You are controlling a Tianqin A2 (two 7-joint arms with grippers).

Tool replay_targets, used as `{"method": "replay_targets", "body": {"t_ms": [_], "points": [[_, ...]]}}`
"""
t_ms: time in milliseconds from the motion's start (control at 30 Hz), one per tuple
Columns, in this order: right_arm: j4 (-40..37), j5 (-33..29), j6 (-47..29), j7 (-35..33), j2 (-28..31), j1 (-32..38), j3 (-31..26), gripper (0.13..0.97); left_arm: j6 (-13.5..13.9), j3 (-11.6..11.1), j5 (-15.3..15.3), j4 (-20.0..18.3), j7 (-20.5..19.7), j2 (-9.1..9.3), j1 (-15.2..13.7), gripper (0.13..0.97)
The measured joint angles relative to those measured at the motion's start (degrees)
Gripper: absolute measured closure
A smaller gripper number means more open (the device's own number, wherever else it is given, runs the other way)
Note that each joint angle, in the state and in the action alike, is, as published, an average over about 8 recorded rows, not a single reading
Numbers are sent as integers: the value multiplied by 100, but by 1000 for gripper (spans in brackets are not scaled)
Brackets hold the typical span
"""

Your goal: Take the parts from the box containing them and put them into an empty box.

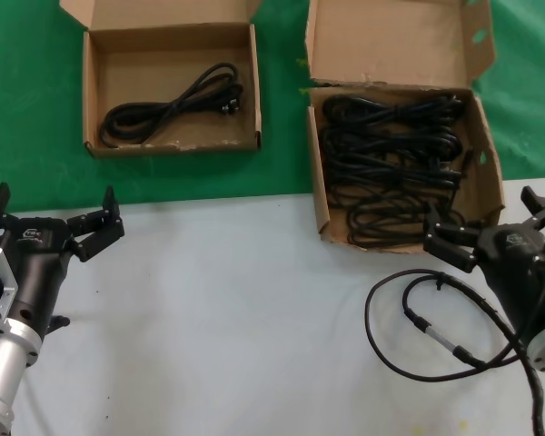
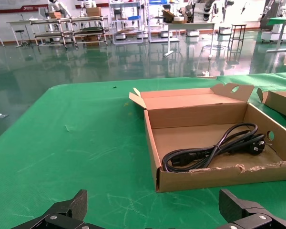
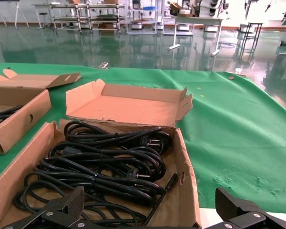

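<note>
Right end effector [image 1: 490,229]: fingers spread wide, nothing held, poised at the near edge of the parts box [image 1: 320,195]. Just ahead lie black rubbery cords [image 1: 391,163], loosely coiled and tangled, filling that brown cardboard box. A thin black cable [image 1: 427,322] with silver connector loops on the pale table [image 1: 236,318] just beside it. Left end effector [image 1: 50,222]: also wide, empty, over the table. Beyond it on green cloth [image 1: 27,91], the receiving box [image 1: 89,100] holds one coiled cord [image 1: 168,107].
</note>
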Motion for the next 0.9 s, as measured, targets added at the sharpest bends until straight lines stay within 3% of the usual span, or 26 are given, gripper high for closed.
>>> {"method": "replay_targets", "body": {"t_ms": [900], "points": [[0, 0, 0, 0, 0, 0, 0, 129, 0, 0, 0, 0, 0, 0, 0, 132]]}}
